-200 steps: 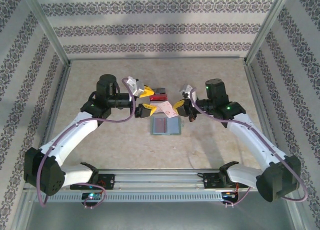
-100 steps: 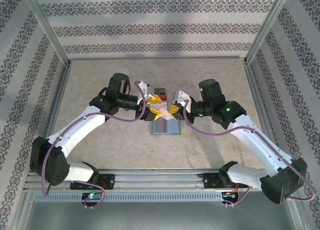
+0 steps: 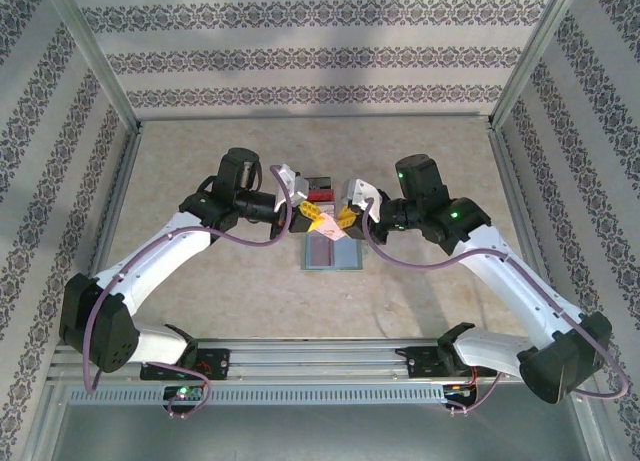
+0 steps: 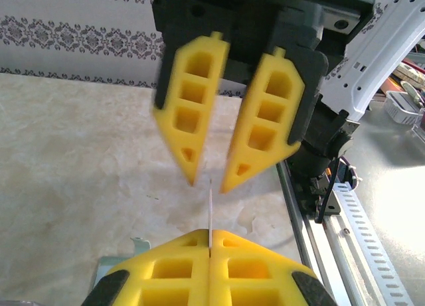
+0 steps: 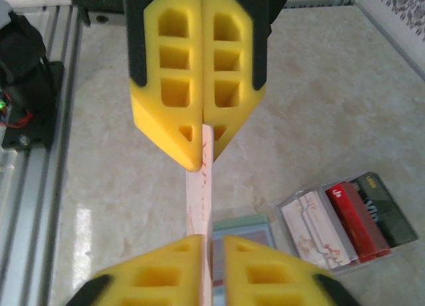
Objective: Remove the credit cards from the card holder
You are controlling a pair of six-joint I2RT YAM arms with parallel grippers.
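While left gripper jaws clench the pale card — right gripper jaws gape slightly, maybe touching it.

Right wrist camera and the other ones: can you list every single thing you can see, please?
Table: one, beige marbled, under everything.
Card holder: one, grey-green, open flat on the table.
Pocketed card: one, reddish, in a card holder pocket.
Clear tray: one, see-through, on the table beyond the card holder.
Tray cards: three, pale, red and dark, side by side in the clear tray.
Held card: one, pale pinkish-white, in the air above the card holder.
Left fingers: two, yellow, shut on the held card.
Right fingers: two, yellow, open, either side of the held card.
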